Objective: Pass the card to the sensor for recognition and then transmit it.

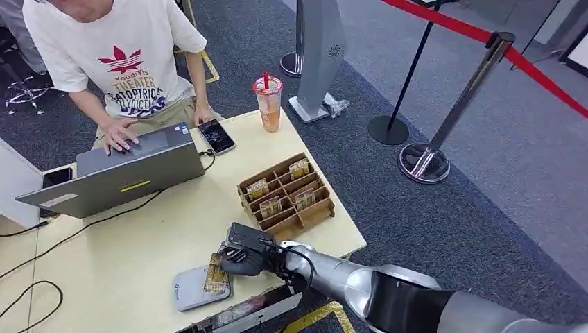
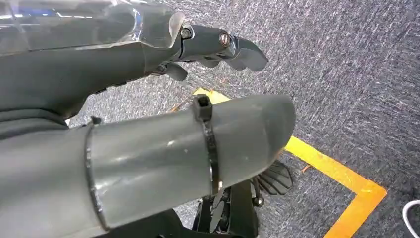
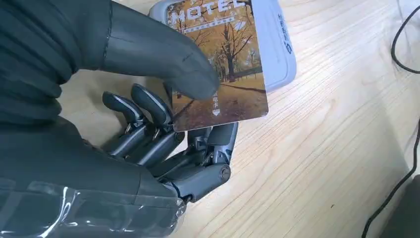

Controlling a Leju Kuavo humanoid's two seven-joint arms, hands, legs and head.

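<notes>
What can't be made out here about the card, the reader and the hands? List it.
- Card over the grey reader: contact or gap unclear; the right hand's thumb hides part of the card in the right wrist view.
- Print on the cards in the wooden box: too small, head view.

Silver right arm point(image 1: 360, 281) – black cable, dark right hand point(image 1: 244, 260), grey ribbed cover.

- hotel key card point(image 3: 220, 64): golden autumn trees, white lettering
- card reader point(image 3: 277, 42): pale grey
- worktop point(image 3: 317, 163): light wood grain
- carpet point(image 2: 346, 64): speckled grey, yellow floor tape point(image 2: 341, 173)
</notes>
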